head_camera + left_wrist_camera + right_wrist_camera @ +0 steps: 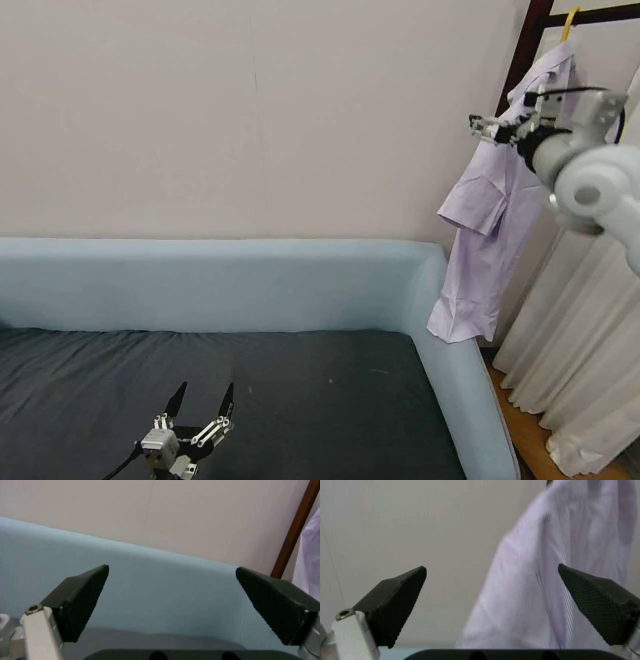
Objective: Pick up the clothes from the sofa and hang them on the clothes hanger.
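A pale lilac shirt (490, 210) hangs on a yellow hanger (570, 22) from a dark wooden rack (525, 50) to the right of the sofa. My right gripper (482, 127) is raised beside the shirt's shoulder, open, with nothing between its fingers; in the right wrist view the shirt (560, 573) hangs just beyond the open fingertips (395, 603). My left gripper (203, 407) rests low over the dark sofa seat (300, 400), open and empty, pointing at the light blue backrest (165, 592).
The sofa's light blue arm (460, 400) stands between the seat and the rack. White curtains (580, 370) hang at the far right over a wooden floor (520, 430). A plain wall (250, 110) rises behind the sofa.
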You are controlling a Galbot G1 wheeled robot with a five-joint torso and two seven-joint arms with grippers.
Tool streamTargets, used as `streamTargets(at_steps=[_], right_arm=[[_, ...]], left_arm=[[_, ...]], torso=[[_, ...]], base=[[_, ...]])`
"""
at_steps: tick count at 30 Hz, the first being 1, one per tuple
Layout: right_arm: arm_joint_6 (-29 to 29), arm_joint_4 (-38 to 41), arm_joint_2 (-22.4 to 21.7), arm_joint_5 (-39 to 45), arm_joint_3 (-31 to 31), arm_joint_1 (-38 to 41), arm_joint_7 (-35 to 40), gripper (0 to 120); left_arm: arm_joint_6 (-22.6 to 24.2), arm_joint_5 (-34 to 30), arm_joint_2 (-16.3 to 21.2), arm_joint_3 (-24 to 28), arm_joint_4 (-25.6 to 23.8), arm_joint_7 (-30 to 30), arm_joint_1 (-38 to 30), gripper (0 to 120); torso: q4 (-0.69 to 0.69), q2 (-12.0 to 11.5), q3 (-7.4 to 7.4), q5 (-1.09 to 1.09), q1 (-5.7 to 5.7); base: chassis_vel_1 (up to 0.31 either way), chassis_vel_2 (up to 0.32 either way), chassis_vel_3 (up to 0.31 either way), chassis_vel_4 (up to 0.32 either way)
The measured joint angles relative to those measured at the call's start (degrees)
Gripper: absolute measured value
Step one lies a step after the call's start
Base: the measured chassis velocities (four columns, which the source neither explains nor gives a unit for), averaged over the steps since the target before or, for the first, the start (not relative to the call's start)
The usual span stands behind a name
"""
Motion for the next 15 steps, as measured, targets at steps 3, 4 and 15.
streamTargets(at_steps=[3, 4, 15], right_arm=[[2.4, 5.2, -3.2, -5.2, 8.7, -13.6, -0.8, 100], [3.4, 7.4, -3.7, -7.5, 12.4, -20.3, -0.7, 100], [15.5, 18.2, 25.2, -41.1, 47.6, -80.6, -13.9, 100]], left_arm=[[0.0, 0.0, 0.0, 0.0, 0.0, 0.0, 0.0, 100], [0.0, 0.0, 0.0, 0.0, 0.0, 0.0, 0.0, 100], [0.0, 0.0, 0.0, 0.0, 0.0, 0.0, 0.0, 100]], torso=[[-0.03, 0.0, -0.02, -0.07, 0.0], [-0.03, 0.0, -0.02, -0.08, 0.0], [-0.01, 0.0, -0.01, -0.05, 0.0]], base=[[0.0, 0.0, 0.0, 0.0], [0.0, 0.0, 0.0, 0.0], [0.0, 0.0, 0.0, 0.0]])
